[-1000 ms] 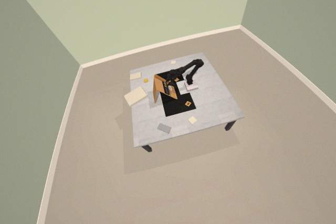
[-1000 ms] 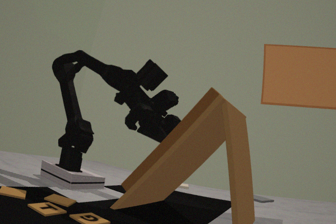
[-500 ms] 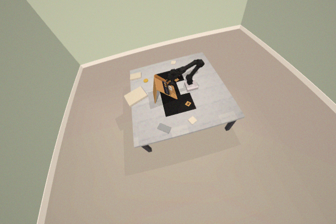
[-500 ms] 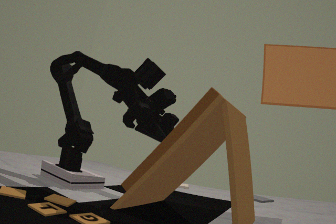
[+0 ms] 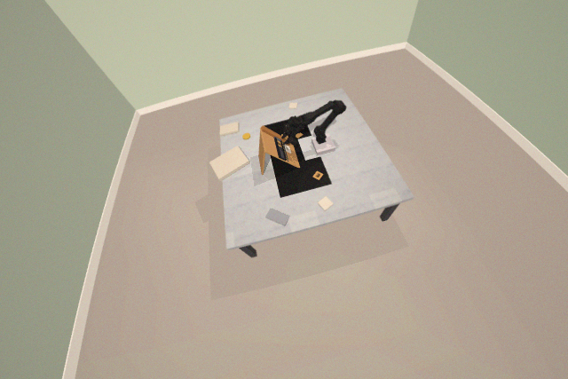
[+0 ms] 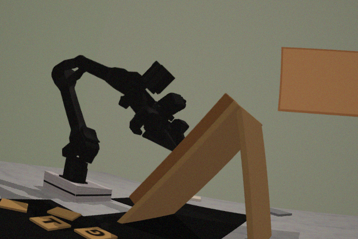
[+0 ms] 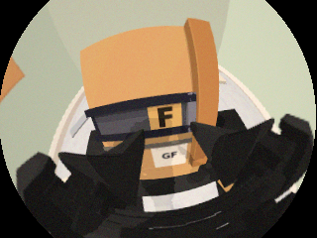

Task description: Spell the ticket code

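Note:
The tilted orange board [image 5: 268, 141] [image 6: 202, 155] [image 7: 139, 59] carries a dark rail [image 7: 119, 125]. An F tile [image 7: 165, 116] sits upright in the rail towards its right end, with a short grey stretch between it and the raised end post [image 7: 204, 74]. The ticket [image 7: 169, 156] below reads GF. My gripper [image 7: 167, 129] is open and empty, its fingertips apart at the rail's lower edge, below and either side of the F tile. A G tile [image 6: 95, 233], a T tile [image 6: 49, 223] and another tile [image 6: 64, 214] lie on the black mat. The fingertips are hidden behind the board in the exterior view.
A large cream block [image 5: 229, 162], a smaller one [image 5: 229, 128] and a yellow disc [image 5: 246, 136] lie behind the board. A grey block [image 5: 277, 217] and a cream square [image 5: 325, 203] lie near a counter edge. Another tile [image 5: 318, 175] lies on the mat [image 5: 293, 184].

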Available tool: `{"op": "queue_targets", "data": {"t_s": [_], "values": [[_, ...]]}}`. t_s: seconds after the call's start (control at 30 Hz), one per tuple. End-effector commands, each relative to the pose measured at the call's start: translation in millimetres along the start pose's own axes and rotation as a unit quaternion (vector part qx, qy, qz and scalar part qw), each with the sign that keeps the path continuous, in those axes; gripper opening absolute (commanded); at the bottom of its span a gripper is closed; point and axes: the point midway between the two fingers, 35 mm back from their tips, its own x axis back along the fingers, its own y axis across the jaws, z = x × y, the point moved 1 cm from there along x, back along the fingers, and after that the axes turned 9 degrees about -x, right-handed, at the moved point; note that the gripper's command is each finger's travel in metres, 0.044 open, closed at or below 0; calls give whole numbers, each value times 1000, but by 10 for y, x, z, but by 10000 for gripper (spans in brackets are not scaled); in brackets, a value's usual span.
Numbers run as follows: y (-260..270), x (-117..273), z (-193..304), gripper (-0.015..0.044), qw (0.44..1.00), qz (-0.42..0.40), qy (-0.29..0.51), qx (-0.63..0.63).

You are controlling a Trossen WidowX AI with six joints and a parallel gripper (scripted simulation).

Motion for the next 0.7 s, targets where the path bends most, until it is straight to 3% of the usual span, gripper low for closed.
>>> {"op": "queue_targets", "data": {"t_s": [0.0,0.43,0.67], "values": [[-3,30,-13,295,1000,2,-3,-2],[-8,81,-36,295,1000,2,-3,-2],[-4,60,-22,111,1000,1,-1,-1]]}}
